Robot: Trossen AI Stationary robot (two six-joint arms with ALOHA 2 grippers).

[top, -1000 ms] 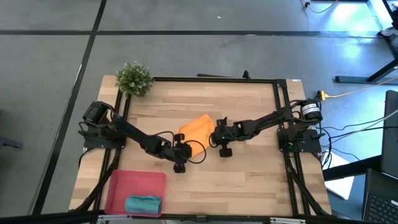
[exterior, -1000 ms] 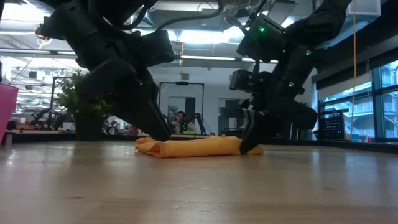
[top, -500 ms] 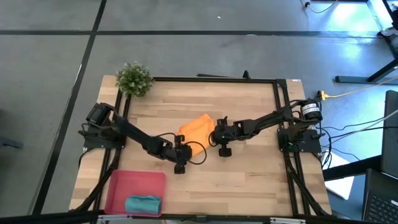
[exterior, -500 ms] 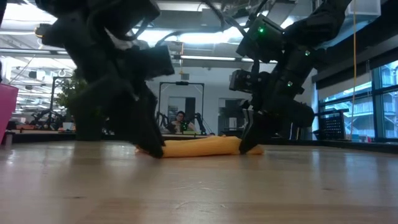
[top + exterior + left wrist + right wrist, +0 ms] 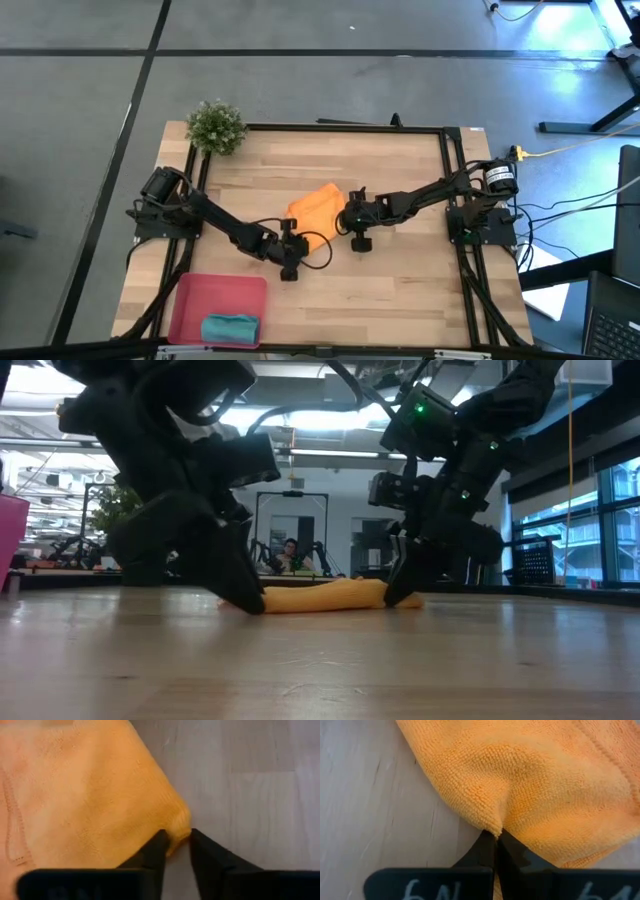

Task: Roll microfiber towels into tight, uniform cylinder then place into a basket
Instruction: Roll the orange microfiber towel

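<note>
- The bright orange microfiber towel [image 5: 314, 209] lay partly bunched near the middle of the light wooden table [image 5: 400, 280], between the two grippers; in the low view it showed as a low, flattish fold, not yet a tight cylinder.
- It looked soft, light and limp, likely to sag and unroll unless held at both ends; the corners and the folded edge seemed the best places to grip.
- The right gripper [image 5: 496, 840] was pinched fully closed on a tuck of the towel's edge.
- The left gripper [image 5: 176, 840] sat at the towel's other corner, its fingers slightly parted with the cloth tip just between them; a firm hold could not be confirmed.
- The teal blue-green towel [image 5: 230, 327] lay already rolled in the shallow red-pink rectangular basket [image 5: 200, 292] at the table's near left corner.
- A small green potted plant [image 5: 216, 126] stood at the far left corner.
</note>
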